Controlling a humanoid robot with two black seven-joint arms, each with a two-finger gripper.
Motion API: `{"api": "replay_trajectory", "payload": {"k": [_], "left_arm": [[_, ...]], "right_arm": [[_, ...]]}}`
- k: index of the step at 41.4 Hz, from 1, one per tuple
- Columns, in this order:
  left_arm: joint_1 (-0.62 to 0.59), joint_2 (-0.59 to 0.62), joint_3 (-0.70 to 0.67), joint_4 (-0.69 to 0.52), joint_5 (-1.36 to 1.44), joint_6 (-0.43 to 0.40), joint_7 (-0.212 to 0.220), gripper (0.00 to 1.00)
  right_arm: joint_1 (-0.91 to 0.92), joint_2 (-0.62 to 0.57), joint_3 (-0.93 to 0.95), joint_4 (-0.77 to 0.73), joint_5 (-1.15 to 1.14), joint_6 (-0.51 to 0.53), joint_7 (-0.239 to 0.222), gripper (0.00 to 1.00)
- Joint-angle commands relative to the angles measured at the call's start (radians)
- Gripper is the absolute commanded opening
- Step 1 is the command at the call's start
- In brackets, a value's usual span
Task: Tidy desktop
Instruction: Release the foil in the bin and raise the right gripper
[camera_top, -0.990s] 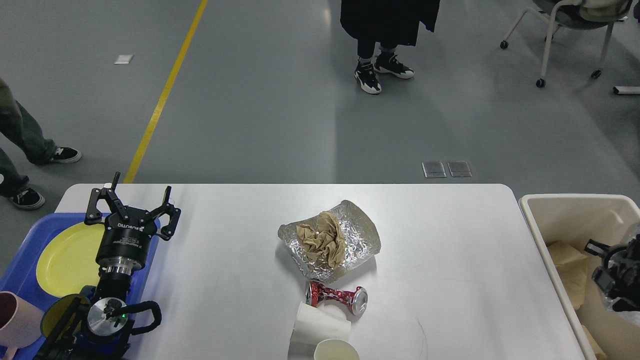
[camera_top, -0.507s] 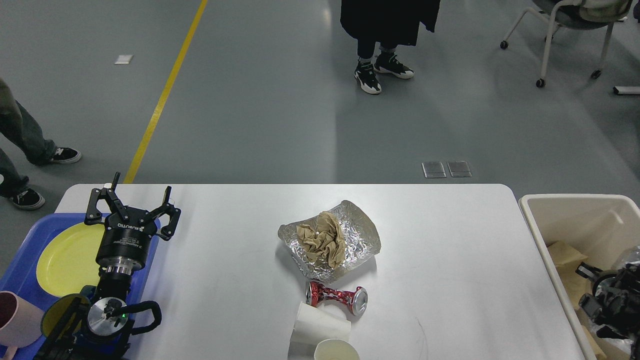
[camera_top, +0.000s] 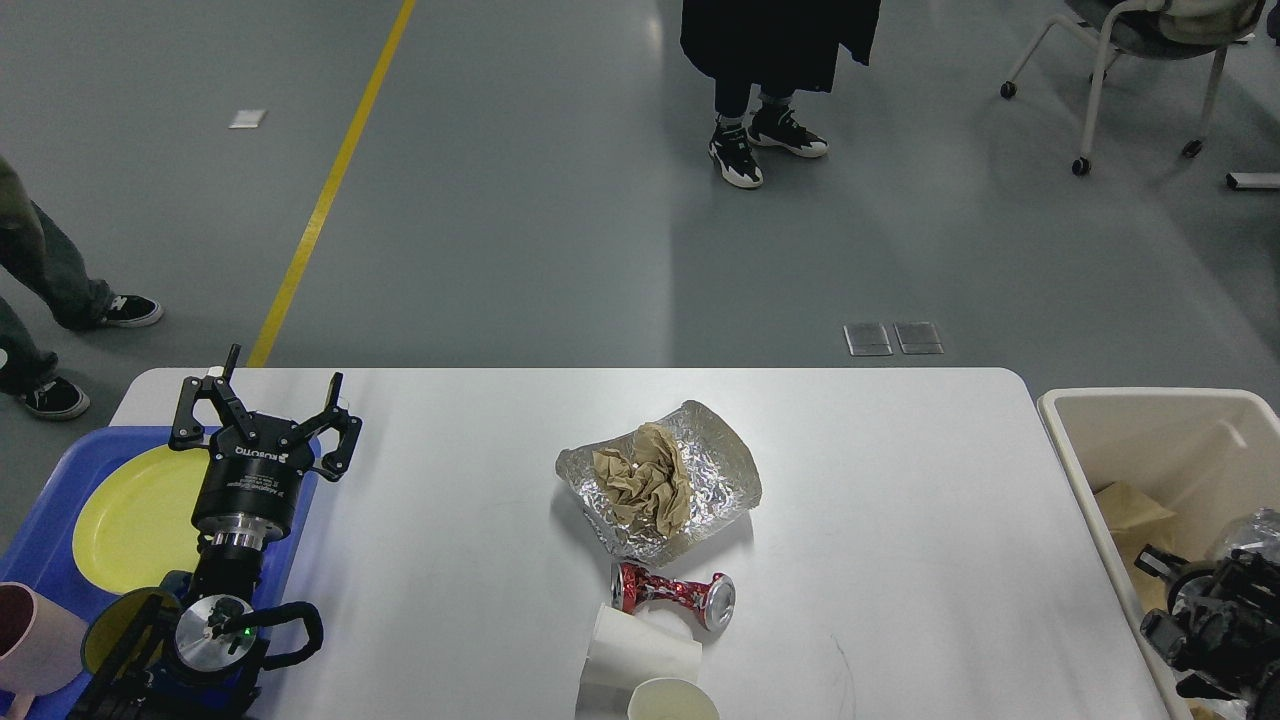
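Table, large smooth white top with rounded corners, fills the lower half of the head view. Left gripper hangs over its left edge, jaws spread wide, holding nothing. Right gripper sits low inside the cream-coloured plastic bin just beside the table's right edge; it's a dark cluster, can't tell whether its jaws are spread or pressed together.

On the table, centre: crumpled silver foil sheet with a wad of brown paper lying on it. Just in front of it, crushed red drink can on its side. Touching the can, nearer the robot, a white paper cup lying on its side, and a second pale cup at the bottom edge, cut off by the frame.

Left side: blue plastic tray carries a yellow round plate; pink mug at the lower left corner. Brown paper scraps in the bin.
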Motion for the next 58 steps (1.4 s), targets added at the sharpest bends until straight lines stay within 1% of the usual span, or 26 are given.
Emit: {"api": "replay_trajectory", "payload": {"k": [1,4,13,17,22,25,30,37,40,43,46,47,48,52,54,58], "left_arm": [[0.0,0.0,0.0,0.0,0.0,0.0,0.0,0.97],[0.0,0.0,0.0,0.0,0.0,0.0,0.0,0.97],[0.0,0.0,0.0,0.0,0.0,0.0,0.0,0.97],[0.0,0.0,0.0,0.0,0.0,0.0,0.0,0.97],[0.0,-0.001,0.0,0.0,0.0,0.0,0.0,0.97],[0.0,0.0,0.0,0.0,0.0,0.0,0.0,0.97],[0.0,0.0,0.0,0.0,0.0,0.0,0.0,0.97],[0.0,0.0,0.0,0.0,0.0,0.0,0.0,0.97],[0.0,0.0,0.0,0.0,0.0,0.0,0.002,0.97],[0.0,0.0,0.0,-0.002,0.0,0.0,0.0,0.97],[0.0,0.0,0.0,-0.002,0.0,0.0,0.002,0.97],[0.0,0.0,0.0,0.0,0.0,0.0,0.002,0.97],[0.0,0.0,0.0,0.0,0.0,0.0,0.0,0.97],[0.0,0.0,0.0,0.0,0.0,0.0,0.0,0.97],[0.0,-0.001,0.0,0.0,0.0,0.0,0.002,0.97],[0.0,0.0,0.0,0.0,0.0,0.0,0.0,0.97]], "right_arm": [[0.002,0.006,0.005,0.007,0.0,-0.078,0.001,0.89],[0.002,0.009,0.012,0.011,0.0,-0.094,0.001,0.99],[0.027,0.003,0.015,0.021,-0.002,-0.086,0.003,1.0],[0.108,-0.022,0.015,0.115,-0.003,-0.051,0.006,1.0],[0.202,-0.094,-0.005,0.265,-0.015,-0.034,0.004,1.0],[0.277,-0.111,-0.034,0.366,-0.025,0.006,0.003,1.0],[0.455,-0.14,-0.164,0.5,-0.04,0.103,0.001,1.0],[0.757,-0.132,-0.345,0.742,-0.04,0.216,0.001,1.0],[0.895,-0.118,-0.402,0.836,-0.04,0.28,-0.002,1.0],[1.027,-0.077,-0.434,0.891,-0.035,0.382,-0.005,1.0],[1.143,-0.028,-0.449,0.909,-0.032,0.516,-0.008,1.0],[1.218,0.007,-0.449,0.931,-0.032,0.626,-0.008,1.0],[1.246,0.024,-0.449,0.939,-0.032,0.684,-0.008,1.0],[1.345,0.086,-0.431,0.957,-0.028,0.84,-0.008,1.0],[1.415,0.115,-0.408,0.984,-0.025,0.909,-0.008,1.0],[1.525,0.113,-0.354,1.092,-0.025,0.962,-0.008,1.0]]}}
